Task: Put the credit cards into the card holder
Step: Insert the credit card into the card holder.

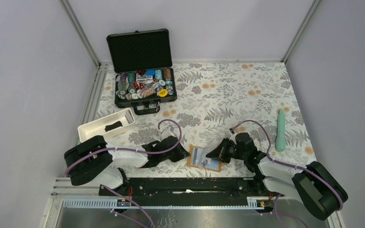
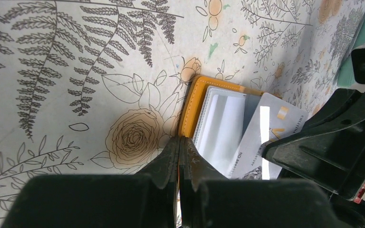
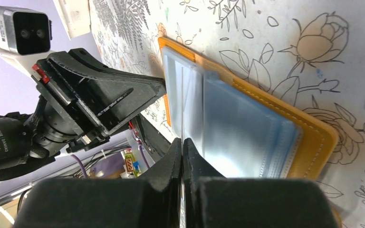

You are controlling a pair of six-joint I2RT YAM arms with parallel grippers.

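Well, barely started by the looks: the card holder (image 1: 204, 160) is spread open at 6 o'clock on the table (image 1: 247, 95), a pale credit card (image 2: 275, 126) is held at a slant over its sleeves, not clearly tucked in, with left gripper (image 1: 186, 153) closed on the card holder's edge and right gripper (image 1: 209, 154) closed on the credit card.

Tabletop (image 1: 237, 90): pale fern-and-flower print. Plain grey-lilac walls (image 1: 209, 23) on three sides. Aluminium frame posts (image 1: 80, 32) at back corners. Soft even light.

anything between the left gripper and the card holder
Nothing visible. The left gripper is shut on the orange card holder edge on the flowered tablecloth. The right gripper, also shut, comes from the opposite side, holding the pale credit card.
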